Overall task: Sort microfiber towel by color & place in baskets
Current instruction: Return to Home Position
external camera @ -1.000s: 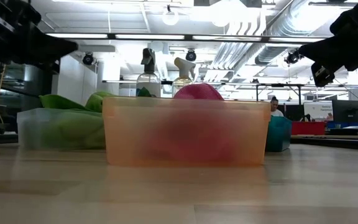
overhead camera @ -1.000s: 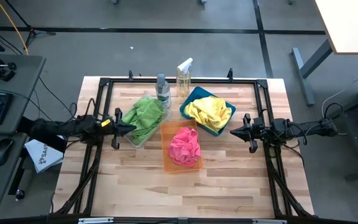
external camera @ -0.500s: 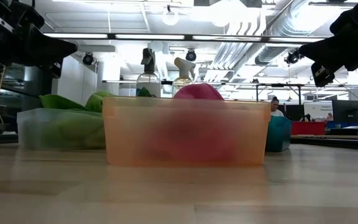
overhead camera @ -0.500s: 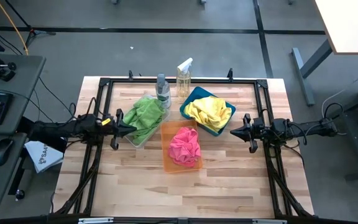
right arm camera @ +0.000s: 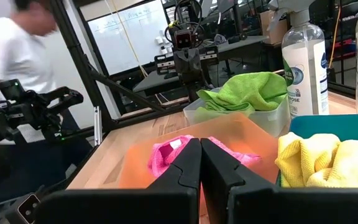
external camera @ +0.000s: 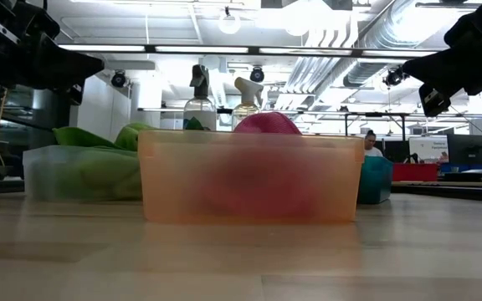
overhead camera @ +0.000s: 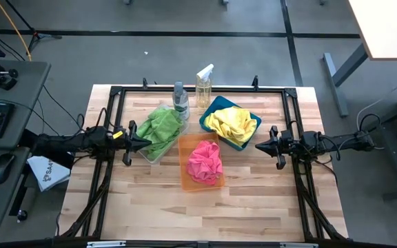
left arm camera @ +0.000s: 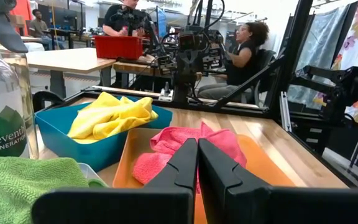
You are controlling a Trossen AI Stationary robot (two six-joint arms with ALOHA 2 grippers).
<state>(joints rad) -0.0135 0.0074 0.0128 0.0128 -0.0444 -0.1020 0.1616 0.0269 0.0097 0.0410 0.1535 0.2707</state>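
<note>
Sorting looks done: green towel (overhead camera: 158, 129) in clear basket (overhead camera: 147, 156), yellow towel (overhead camera: 231, 124) in teal basket (overhead camera: 216, 104), pink towel (overhead camera: 205, 160) in orange basket (overhead camera: 188, 180). Left end effector (overhead camera: 147, 142) and right end effector (overhead camera: 257, 145) clenched, empty.

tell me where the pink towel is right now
High view: the pink towel lies in the orange bin at mid-table, right next to the clear bin and the teal bin.

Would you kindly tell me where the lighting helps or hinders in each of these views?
High view: even light, soft shadows on the table. Low view: bright ceiling lamps backlight the arms into black shapes, while the orange bin glows and the pink towel shows through it. Wrist views: the shut left pincer and right pincer look dark against lit wood.
</note>
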